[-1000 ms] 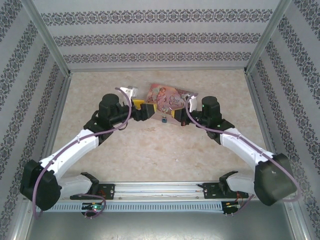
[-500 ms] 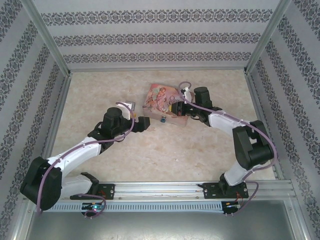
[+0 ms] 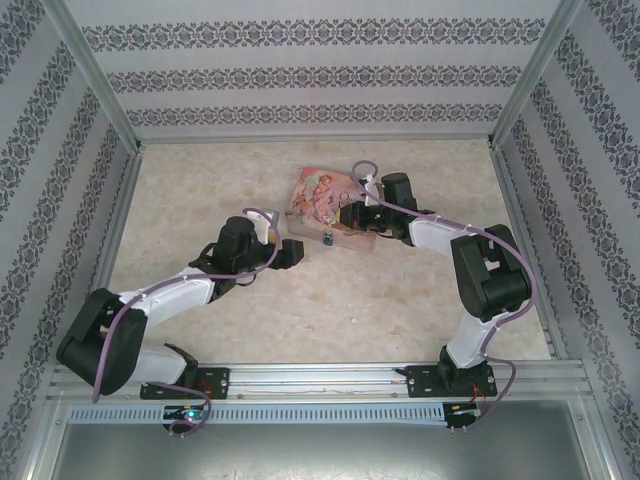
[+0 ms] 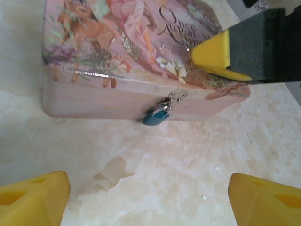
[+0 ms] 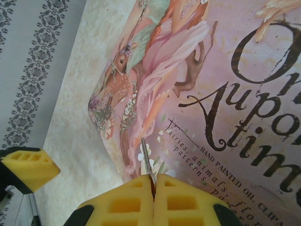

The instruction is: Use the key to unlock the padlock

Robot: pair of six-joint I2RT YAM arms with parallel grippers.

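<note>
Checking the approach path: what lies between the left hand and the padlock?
Bare table: in the left wrist view, nothing stands between the open left hand and the padlock hanging at the front of the tin.

Robot lab test cell, not a home. Left arm (image 3: pixel 170 295) and right arm (image 3: pixel 490 275) are bolted to an aluminium rail (image 3: pixel 320 378) at the table's (image 3: pixel 400 300) near edge. Bare metal frame posts (image 3: pixel 95 80) rise from the far corners. Damask-striped wallpaper panels (image 3: pixel 320 75) box in three sides.
</note>
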